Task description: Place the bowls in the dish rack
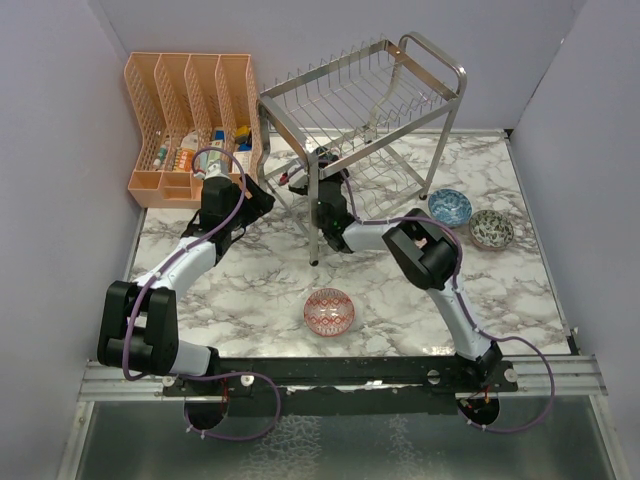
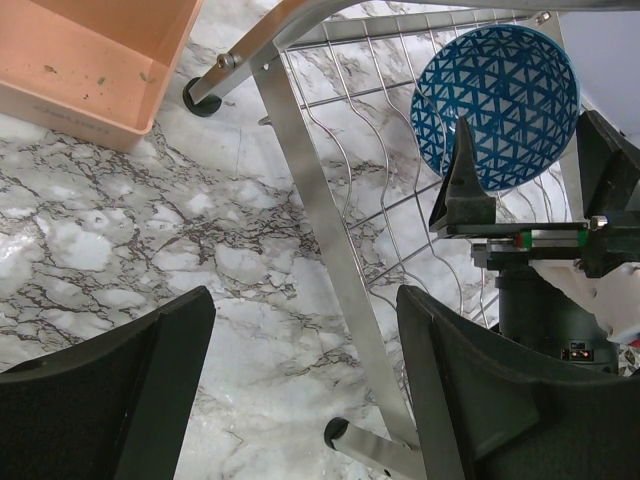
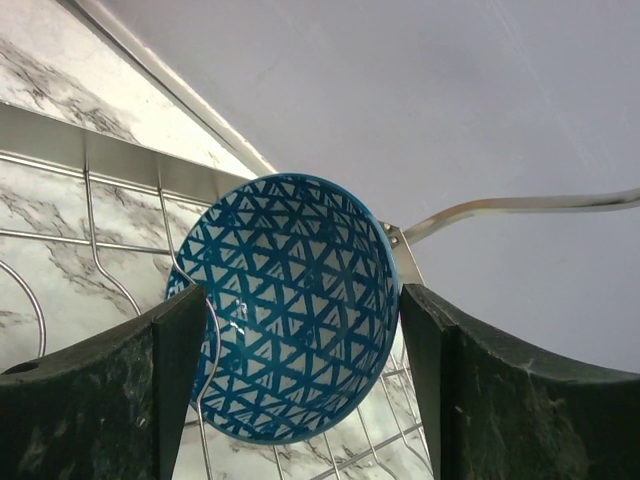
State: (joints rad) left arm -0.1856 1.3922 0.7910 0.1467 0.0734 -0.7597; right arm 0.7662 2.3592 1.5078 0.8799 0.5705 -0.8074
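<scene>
A blue bowl (image 3: 290, 310) with a white triangle pattern stands on edge in the lower wires of the silver dish rack (image 1: 360, 100); it also shows in the left wrist view (image 2: 495, 105). My right gripper (image 3: 300, 300) reaches under the rack's upper tier (image 1: 322, 178), open, its fingers on either side of the blue bowl and apart from it. My left gripper (image 2: 305, 300) is open and empty, low over the marble by the rack's front-left leg (image 2: 320, 250); in the top view it (image 1: 262, 195) sits left of the rack. A red-pink bowl (image 1: 329, 311), a teal bowl (image 1: 450, 207) and a greyish bowl (image 1: 491, 229) lie on the table.
An orange slotted organiser (image 1: 190, 120) with small items stands at the back left, close to my left arm; its corner shows in the left wrist view (image 2: 90, 60). Grey walls enclose the marble table (image 1: 250, 290) on three sides.
</scene>
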